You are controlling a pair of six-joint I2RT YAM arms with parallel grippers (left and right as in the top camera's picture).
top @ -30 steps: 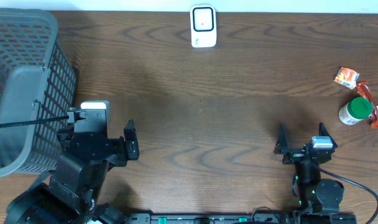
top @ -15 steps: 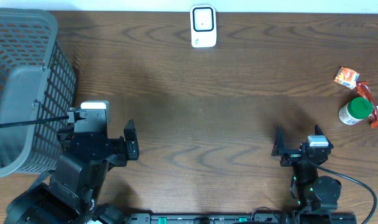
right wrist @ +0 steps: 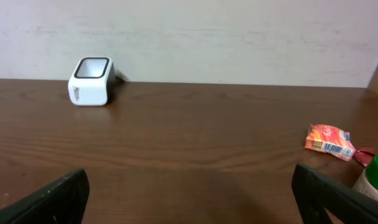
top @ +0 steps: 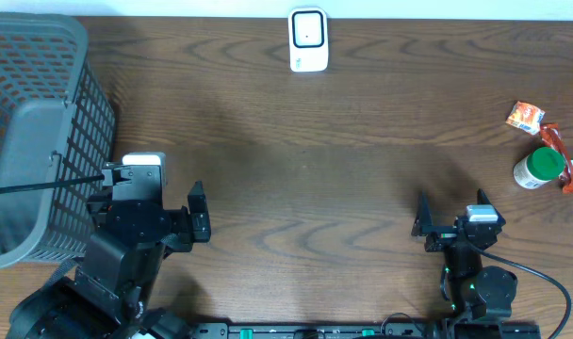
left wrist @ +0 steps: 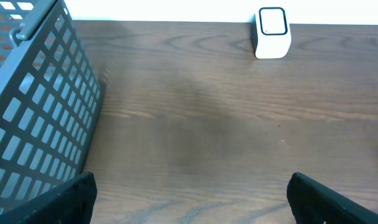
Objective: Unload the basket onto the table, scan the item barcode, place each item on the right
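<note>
The white barcode scanner (top: 308, 40) stands at the far middle of the table, its dark-rimmed pale window facing up; it also shows in both wrist views as the scanner (left wrist: 272, 32) and the scanner (right wrist: 91, 81). At the far right lie an orange snack packet (top: 526, 116), a green-lidded bottle (top: 539, 168) and a red wrapper (top: 569, 169). The packet (right wrist: 329, 141) shows a barcode on its near side. My left gripper (top: 153, 193) is open near the front left, holding nothing. My right gripper (top: 453, 209) is open at the front right, well short of the items.
A grey plastic basket (top: 32, 132) fills the left side, right beside my left arm; its wall (left wrist: 33, 106) is close on the left in the left wrist view. A pale wall runs behind the table's far edge.
My right gripper has shifted slightly down. The left arm and all objects are unchanged.
</note>
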